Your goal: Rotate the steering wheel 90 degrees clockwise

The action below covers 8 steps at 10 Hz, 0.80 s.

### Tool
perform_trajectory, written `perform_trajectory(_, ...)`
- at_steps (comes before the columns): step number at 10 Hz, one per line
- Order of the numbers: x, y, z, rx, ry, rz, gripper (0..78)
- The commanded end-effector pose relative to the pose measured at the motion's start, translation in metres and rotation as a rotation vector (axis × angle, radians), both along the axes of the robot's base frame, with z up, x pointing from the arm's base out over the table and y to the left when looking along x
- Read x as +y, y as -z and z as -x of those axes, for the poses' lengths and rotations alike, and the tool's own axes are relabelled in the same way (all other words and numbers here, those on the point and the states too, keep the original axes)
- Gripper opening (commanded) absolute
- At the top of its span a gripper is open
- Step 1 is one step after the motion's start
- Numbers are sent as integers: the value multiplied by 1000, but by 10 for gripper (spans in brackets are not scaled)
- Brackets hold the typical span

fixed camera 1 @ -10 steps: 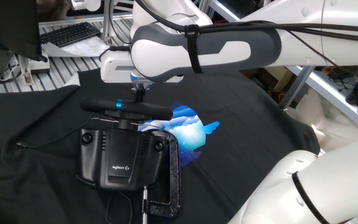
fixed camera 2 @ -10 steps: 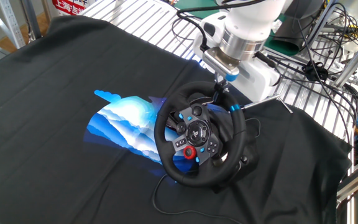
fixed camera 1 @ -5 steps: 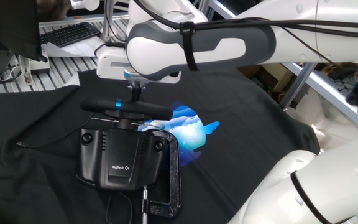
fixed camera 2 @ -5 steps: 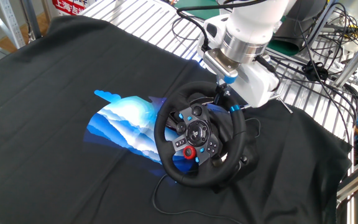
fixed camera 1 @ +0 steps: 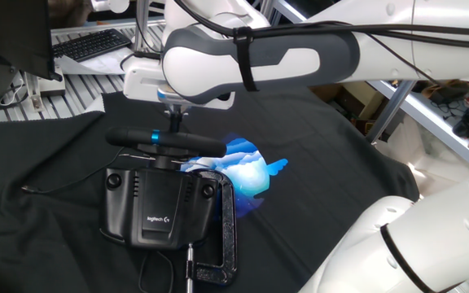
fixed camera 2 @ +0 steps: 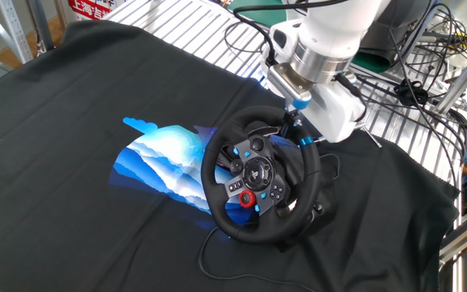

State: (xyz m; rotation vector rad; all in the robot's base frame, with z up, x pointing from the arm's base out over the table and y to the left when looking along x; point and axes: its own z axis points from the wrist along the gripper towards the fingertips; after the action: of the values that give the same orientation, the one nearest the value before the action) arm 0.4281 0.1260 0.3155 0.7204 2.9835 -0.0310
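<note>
The steering wheel (fixed camera 1: 166, 141) shows edge-on as a black bar above its base, with the light-blue stripe (fixed camera 1: 156, 137) left of the middle. In the other fixed view its face (fixed camera 2: 258, 175) tilts toward the camera and the stripe (fixed camera 2: 304, 142) sits at the upper right of the rim. My gripper (fixed camera 1: 173, 122) points down onto the top of the rim just right of the stripe. Its dark fingers (fixed camera 2: 293, 120) meet the rim beside the stripe. The fingers look close together, but the gap between them is hidden.
The black Logitech base (fixed camera 1: 159, 203) is held to the table by a metal C-clamp (fixed camera 1: 225, 232). A black cloth with a blue print (fixed camera 2: 164, 158) covers the table. Cables and a wire rack (fixed camera 2: 387, 89) lie behind the wheel. A keyboard (fixed camera 1: 92, 42) sits at the far left.
The arm's hand has shifted slightly left along the rim toward the blue stripe and turned a little. The wheel has not turned.
</note>
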Motion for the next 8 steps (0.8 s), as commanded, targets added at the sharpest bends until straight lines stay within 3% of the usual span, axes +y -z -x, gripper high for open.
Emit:
perform_trajectory(1, 5, -4, -3, -1, 21, -1, 15)
perform_trajectory(5, 6, -4, -5, -1, 45, 16, 15)
perform_trajectory(8, 7, -4, -9, 7, 64, 68, 15)
